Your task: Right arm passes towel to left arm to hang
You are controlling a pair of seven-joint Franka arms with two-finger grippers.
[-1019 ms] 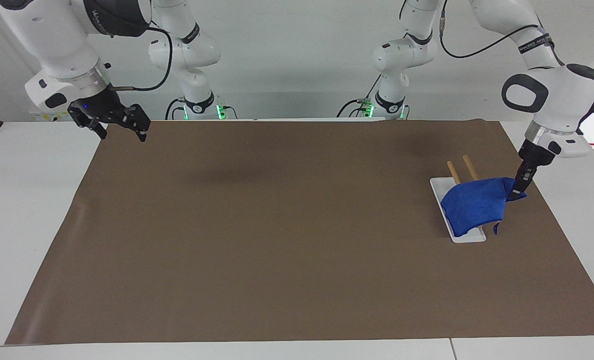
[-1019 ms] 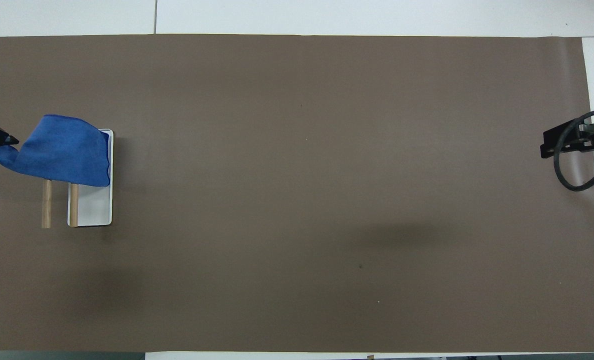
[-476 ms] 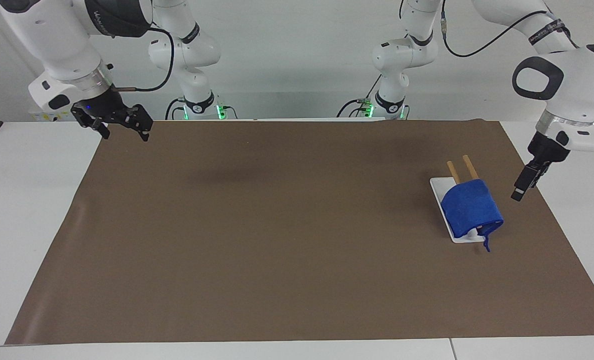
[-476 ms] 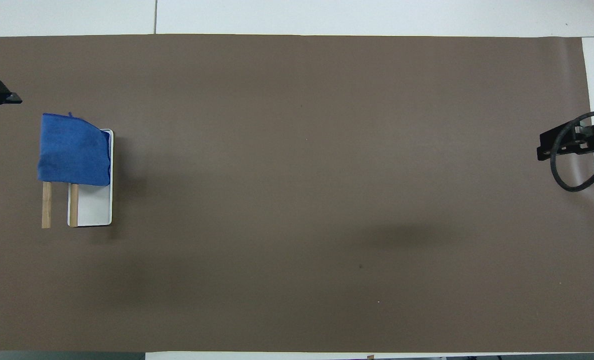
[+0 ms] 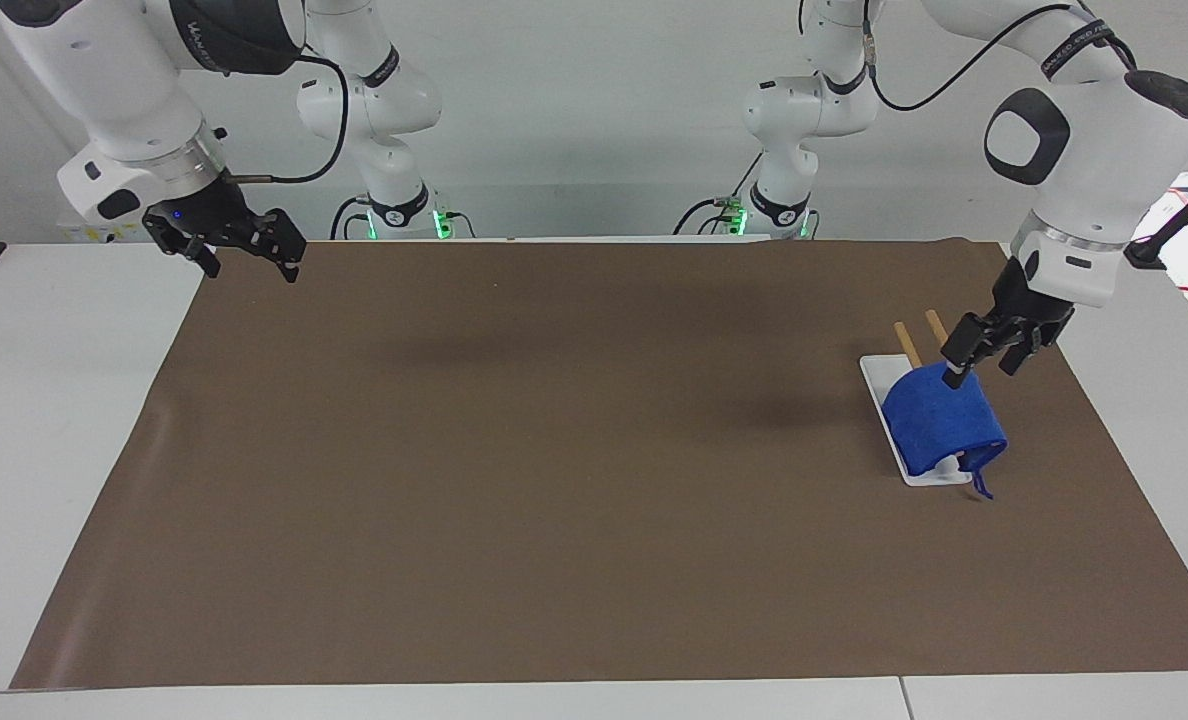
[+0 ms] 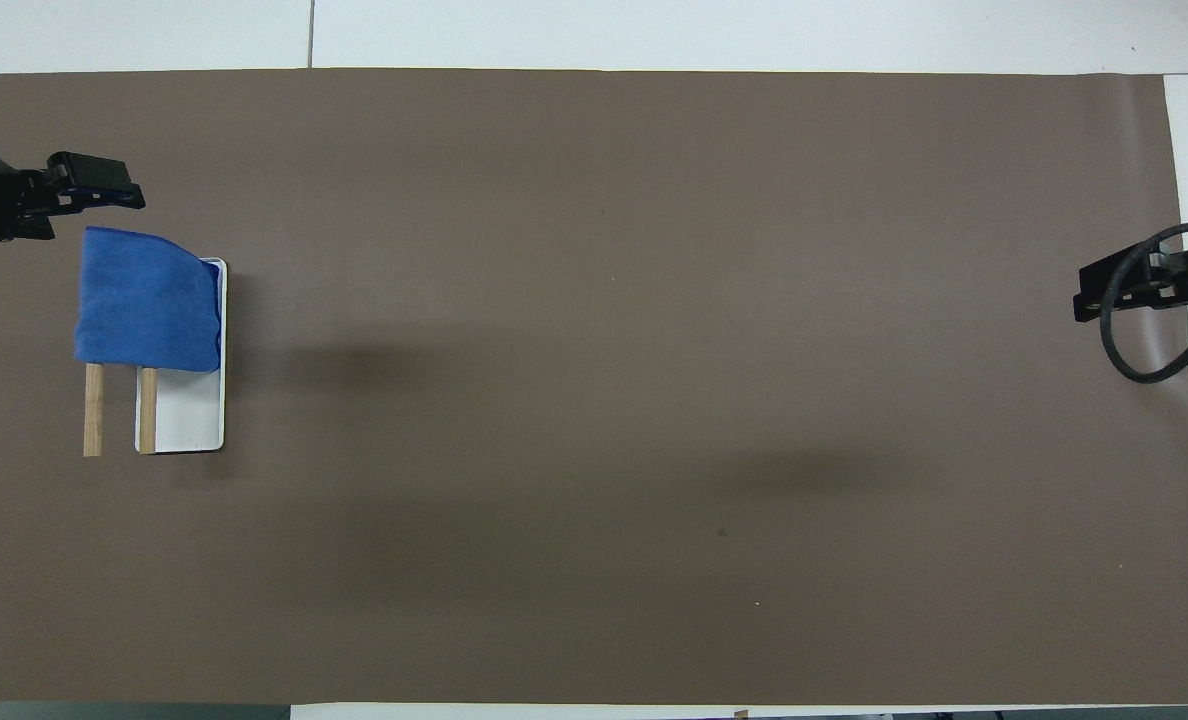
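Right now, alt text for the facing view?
A blue towel hangs over a two-rail wooden rack on a white base, with the open left gripper just above it. The right gripper, open, waits over the brown mat's edge.

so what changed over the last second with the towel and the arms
The left gripper let go of the towel, drew off toward the mat's edge, then swung back over the rack's wooden rails, open. The freed corner dropped, so the towel now drapes over the rails above the white tray. The right gripper waits open, barely shifted; rack and tray unmoved.
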